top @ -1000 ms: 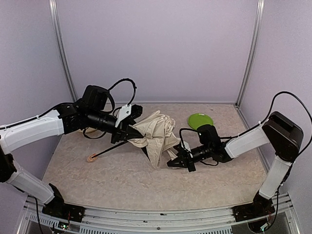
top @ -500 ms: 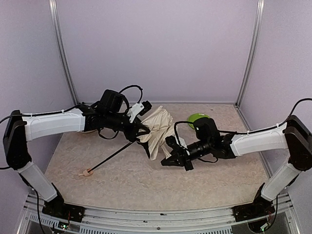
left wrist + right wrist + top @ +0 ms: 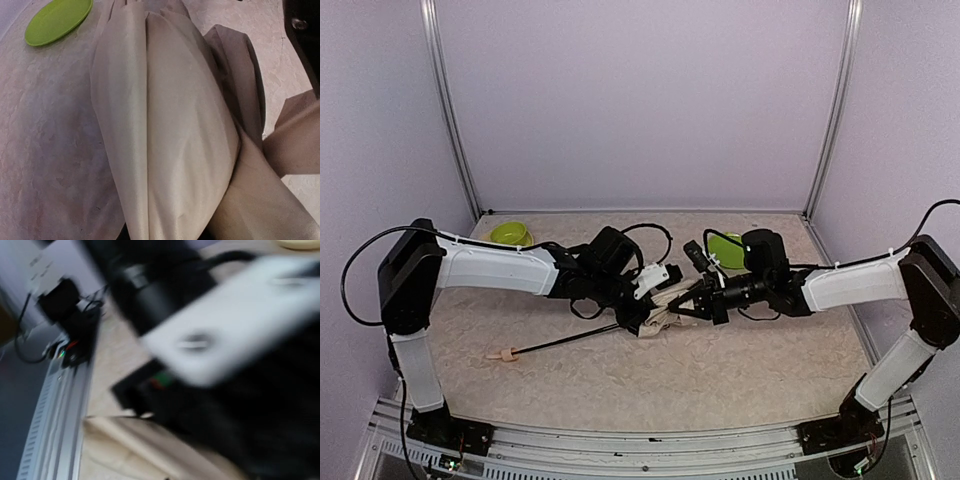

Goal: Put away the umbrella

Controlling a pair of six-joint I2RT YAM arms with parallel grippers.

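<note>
My left gripper (image 3: 647, 317) grips the umbrella (image 3: 663, 311), bunched just left of the plate (image 3: 728, 246). My right gripper (image 3: 690, 304), clenched, touches the canopy. Loose folds could slip free and spring open.

It is a robotics laboratory test cell. Plain pale lilac wall panels (image 3: 640, 100) in thin aluminium corner posts (image 3: 448, 110) close it behind and beside the jaws. A ribbed aluminium base rail (image 3: 620, 445) with loose black cables (image 3: 365, 275) runs nearer than the jaws.
</note>
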